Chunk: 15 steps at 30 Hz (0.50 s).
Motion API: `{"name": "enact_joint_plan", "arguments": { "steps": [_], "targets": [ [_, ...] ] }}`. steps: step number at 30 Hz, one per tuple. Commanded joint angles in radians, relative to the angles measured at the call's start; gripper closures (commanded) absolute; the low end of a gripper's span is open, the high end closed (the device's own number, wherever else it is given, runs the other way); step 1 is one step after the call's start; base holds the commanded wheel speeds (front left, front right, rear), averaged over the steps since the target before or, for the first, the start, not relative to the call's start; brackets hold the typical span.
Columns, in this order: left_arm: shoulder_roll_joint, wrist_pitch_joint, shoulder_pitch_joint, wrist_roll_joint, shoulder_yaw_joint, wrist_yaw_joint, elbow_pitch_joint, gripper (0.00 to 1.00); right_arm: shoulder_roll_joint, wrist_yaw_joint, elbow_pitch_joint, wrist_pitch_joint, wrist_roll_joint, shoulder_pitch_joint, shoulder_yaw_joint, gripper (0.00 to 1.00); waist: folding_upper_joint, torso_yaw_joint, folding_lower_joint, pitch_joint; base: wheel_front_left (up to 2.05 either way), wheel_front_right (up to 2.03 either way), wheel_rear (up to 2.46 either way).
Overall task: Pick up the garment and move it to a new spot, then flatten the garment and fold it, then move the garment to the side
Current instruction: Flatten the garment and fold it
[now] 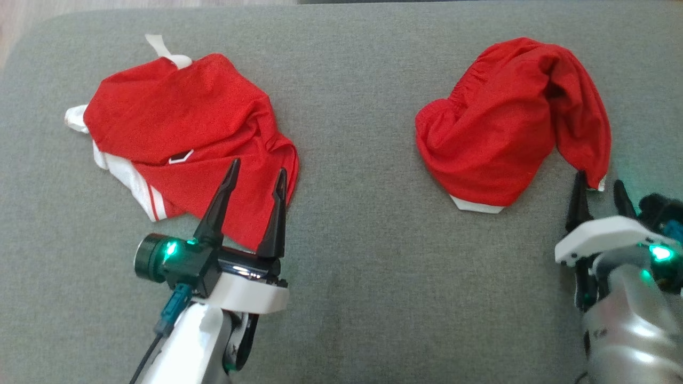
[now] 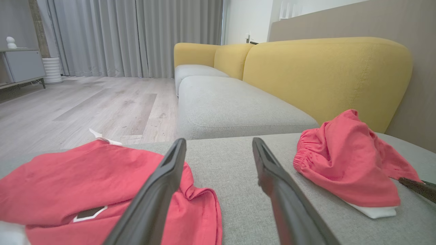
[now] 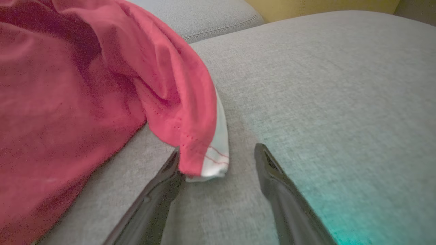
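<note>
While the right tool [image 1: 600, 179] gapes beside it, the garment [image 1: 507, 117] lies bunched.

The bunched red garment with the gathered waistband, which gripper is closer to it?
Right. The right gripper is at the bunched garment's near corner; the left gripper is over the other red garment.

No legible text, number, brand or sign is recorded in any view. The sole candidate marking is a small dark patch [image 1: 180, 157] with a white border on the red jersey [image 1: 176, 106], seen in the head and left wrist views; no characters can be made out on it. The red shorts [image 1: 507, 117] carry no readable print.
</note>
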Motion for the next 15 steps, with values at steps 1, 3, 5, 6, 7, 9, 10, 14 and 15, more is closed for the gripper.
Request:
{"name": "enact_joint_plan", "arguments": {
  "steps": [1, 3, 5, 6, 7, 9, 10, 14, 15],
  "targets": [
    [0.003, -0.008, -0.035, 0.015, 0.039, -0.007, -0.026, 0.00, -0.005, -0.001, 0.019, -0.004, -0.023, -0.049, 0.016, 0.00, 0.0000, 0.004, -0.0001, 0.005, 0.00, 0.00, 0.00],
    [-0.001, -0.008, -0.036, 0.019, 0.043, -0.010, -0.024, 0.00, -0.005, -0.001, 0.066, -0.007, -0.048, -0.075, 0.000, 0.00, 0.0000, 0.007, -0.0001, 0.009, 0.00, 0.00, 0.00],
    [-0.005, -0.008, -0.036, 0.022, 0.047, -0.012, -0.022, 0.00, -0.005, -0.001, 0.102, -0.010, -0.071, -0.096, -0.015, 0.00, 0.0000, 0.009, -0.0001, 0.009, 0.00, 0.00, 0.00],
    [-0.006, -0.008, -0.036, 0.023, 0.050, -0.013, -0.021, 0.00, -0.005, -0.001, 0.116, -0.011, -0.080, -0.104, -0.021, 0.00, 0.0000, 0.009, -0.0001, 0.008, 0.00, 0.00, 0.00],
    [-0.008, -0.008, -0.034, 0.025, 0.053, -0.014, -0.020, 0.00, -0.005, -0.001, 0.127, -0.013, -0.082, -0.115, -0.026, 0.55, 0.0000, 0.008, -0.0001, 0.005, 0.00, 0.00, 0.00],
    [-0.010, -0.008, -0.030, 0.027, 0.059, -0.015, -0.016, 0.00, -0.005, -0.001, 0.101, -0.014, -0.077, -0.131, -0.040, 1.00, 0.0000, 0.003, -0.0001, -0.002, 0.00, 0.00, 0.00],
    [-0.011, -0.008, -0.029, 0.028, 0.062, -0.016, -0.014, 0.00, -0.005, -0.001, 0.072, -0.014, -0.077, -0.132, -0.045, 1.00, 0.0000, 0.001, -0.0001, -0.007, 0.00, 0.00, 0.00],
    [-0.015, -0.008, -0.026, 0.030, 0.070, -0.019, -0.011, 0.00, -0.005, -0.001, -0.029, -0.014, -0.064, -0.119, -0.053, 1.00, 0.0000, -0.005, -0.0001, -0.024, 0.00, 0.00, 0.00],
    [-0.017, -0.008, -0.025, 0.031, 0.072, -0.020, -0.011, 0.00, -0.005, -0.001, -0.061, -0.015, -0.061, -0.112, -0.053, 1.00, 0.0000, -0.006, -0.0001, -0.031, 0.00, 0.00, 0.00]
  ]
}}
